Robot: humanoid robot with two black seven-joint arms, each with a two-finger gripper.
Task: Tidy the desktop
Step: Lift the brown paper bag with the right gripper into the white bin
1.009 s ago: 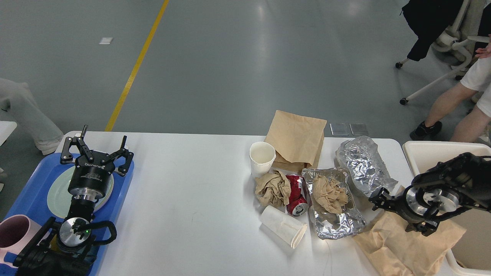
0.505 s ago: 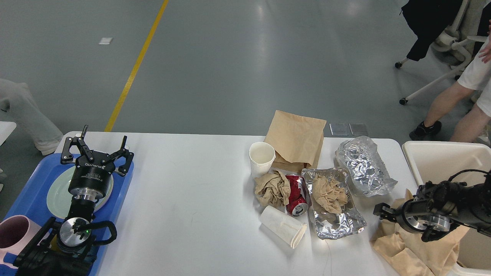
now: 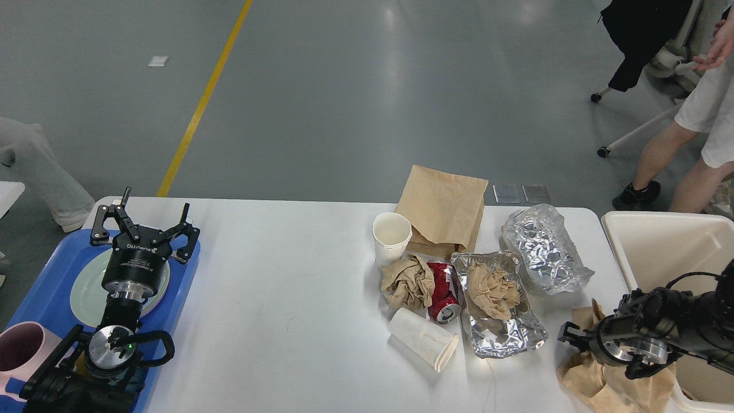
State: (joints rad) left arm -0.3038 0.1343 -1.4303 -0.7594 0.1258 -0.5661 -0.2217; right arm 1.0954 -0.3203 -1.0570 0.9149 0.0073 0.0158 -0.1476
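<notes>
The white desktop [image 3: 287, 275] carries a heap of litter right of centre: an upright paper cup [image 3: 391, 236], a paper cup lying on its side [image 3: 424, 338], a crushed red can [image 3: 442, 289], a crumpled brown napkin [image 3: 408, 281], a foil tray [image 3: 524, 335] holding crumpled paper, a foil wrap [image 3: 542, 246] and a flat brown paper bag [image 3: 444, 206]. My right gripper [image 3: 569, 338] sits low at the table's right edge, shut on a crumpled brown paper bag [image 3: 602, 384]. My left gripper [image 3: 146, 221] stands open above the blue tray [image 3: 51, 281], holding nothing.
A cream bin [image 3: 659, 241] stands just past the table's right end. The blue tray holds a pale green plate [image 3: 86, 287] and a pink mug [image 3: 23, 350]. A person's legs [image 3: 665, 160] and an office chair are on the floor at the far right.
My right gripper has dropped lower and drawn back toward the bin. The brown paper bag came with it, sliding right and crumpling. The left arm has not moved.
</notes>
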